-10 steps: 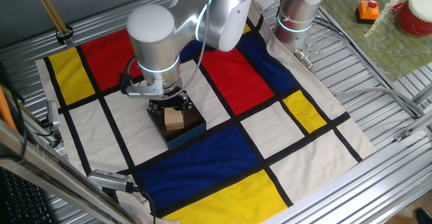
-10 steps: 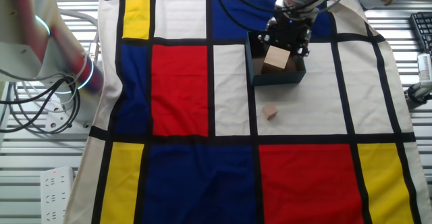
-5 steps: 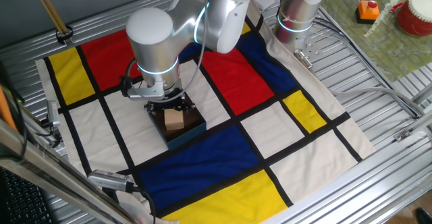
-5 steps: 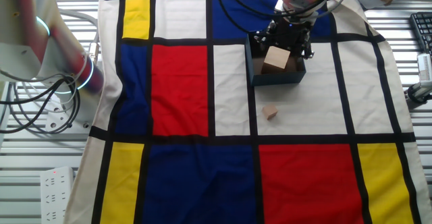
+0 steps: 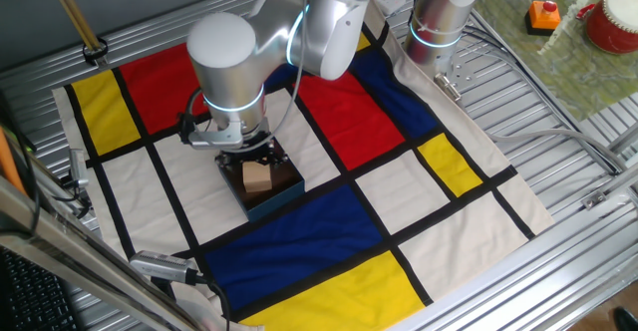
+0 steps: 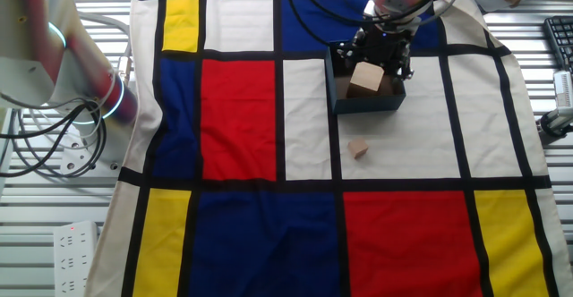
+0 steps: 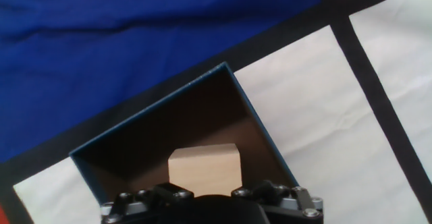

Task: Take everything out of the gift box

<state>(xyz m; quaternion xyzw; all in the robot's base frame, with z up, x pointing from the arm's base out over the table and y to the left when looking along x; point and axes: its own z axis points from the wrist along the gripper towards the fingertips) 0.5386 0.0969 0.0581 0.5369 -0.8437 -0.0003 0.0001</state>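
The wooden block [image 7: 203,167] sits in the gift box [image 7: 253,113] directly under the hand [image 7: 210,200], grip unclear.

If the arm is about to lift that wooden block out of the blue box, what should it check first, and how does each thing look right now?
1. Block inside box: ok.
2. End effector right above the block: ok.
3. Fingers closed on the block: cannot tell, hidden in every view.
4. Box flat on the cloth: ok.
5. Second block already out, apart from the box: ok.
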